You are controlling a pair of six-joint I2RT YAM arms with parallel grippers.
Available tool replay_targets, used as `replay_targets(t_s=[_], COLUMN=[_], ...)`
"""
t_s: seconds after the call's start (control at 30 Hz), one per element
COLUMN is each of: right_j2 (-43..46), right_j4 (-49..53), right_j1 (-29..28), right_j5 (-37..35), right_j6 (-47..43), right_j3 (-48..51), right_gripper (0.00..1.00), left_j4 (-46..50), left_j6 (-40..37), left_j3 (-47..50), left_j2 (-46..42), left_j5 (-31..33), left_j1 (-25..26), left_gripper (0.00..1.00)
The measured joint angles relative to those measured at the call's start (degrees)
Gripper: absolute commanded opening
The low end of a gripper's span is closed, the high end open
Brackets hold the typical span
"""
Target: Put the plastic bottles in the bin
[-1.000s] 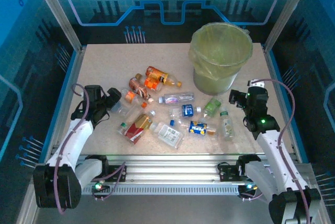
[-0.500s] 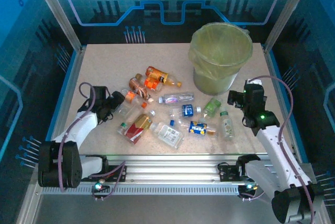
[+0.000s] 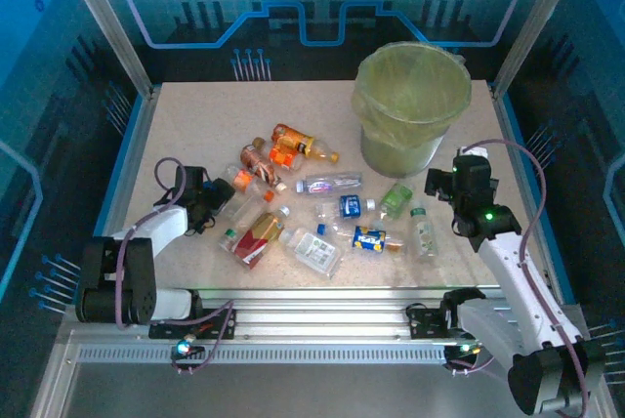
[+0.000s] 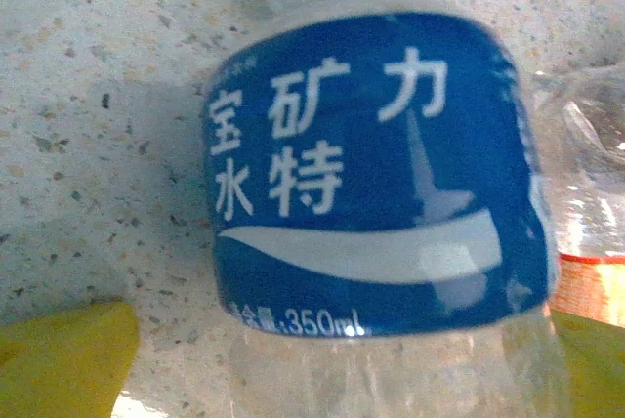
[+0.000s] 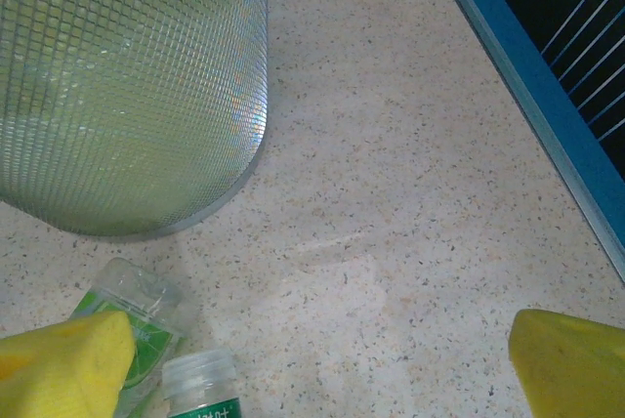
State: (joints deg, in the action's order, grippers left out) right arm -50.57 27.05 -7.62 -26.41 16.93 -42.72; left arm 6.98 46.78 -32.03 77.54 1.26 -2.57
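The left gripper (image 4: pixel 322 355) stands wide around a blue-labelled bottle (image 4: pixel 376 174), not pinching; the bottle's lower body is cut off. The right gripper (image 5: pixel 320 359) gapes empty near the bin (image 5: pixel 127 96).

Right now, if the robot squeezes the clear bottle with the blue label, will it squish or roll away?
Probably squishes: the blue-label bottle looks thin, clear and seemingly empty, so likely light. It lies on its side, so a nudge might roll it. The smooth label could feel slippery.

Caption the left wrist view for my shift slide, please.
Blue-labelled clear bottle on the speckled table, framed between the yellow jaws.
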Motion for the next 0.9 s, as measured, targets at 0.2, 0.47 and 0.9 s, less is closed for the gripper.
replay_targets(t_s=[0.2, 0.47, 0.9], right_j2=[-0.5, -0.9, -1.0], right_j4=[0.1, 1.2, 5.6], right_j1=[-0.6, -1.4, -1.4], right_j5=[-0.2, 0.0, 3.6], right_j6=[0.0, 0.3, 5.8], right_j3=[-0.1, -2.4, -10.3], right_gripper=[1.0, 1.0, 1.0], left_j4=[0.0, -1.9, 5.7], left_j6=[1.6, 2.2, -7.6], left_j3=[0.4, 0.2, -12.1], left_j2=[0.6, -0.8, -19.4], left_j5=[2.0, 3.4, 9.3], left_j1=[-0.2, -0.3, 2.1], left_gripper=[0.66, 0.5, 0.39])
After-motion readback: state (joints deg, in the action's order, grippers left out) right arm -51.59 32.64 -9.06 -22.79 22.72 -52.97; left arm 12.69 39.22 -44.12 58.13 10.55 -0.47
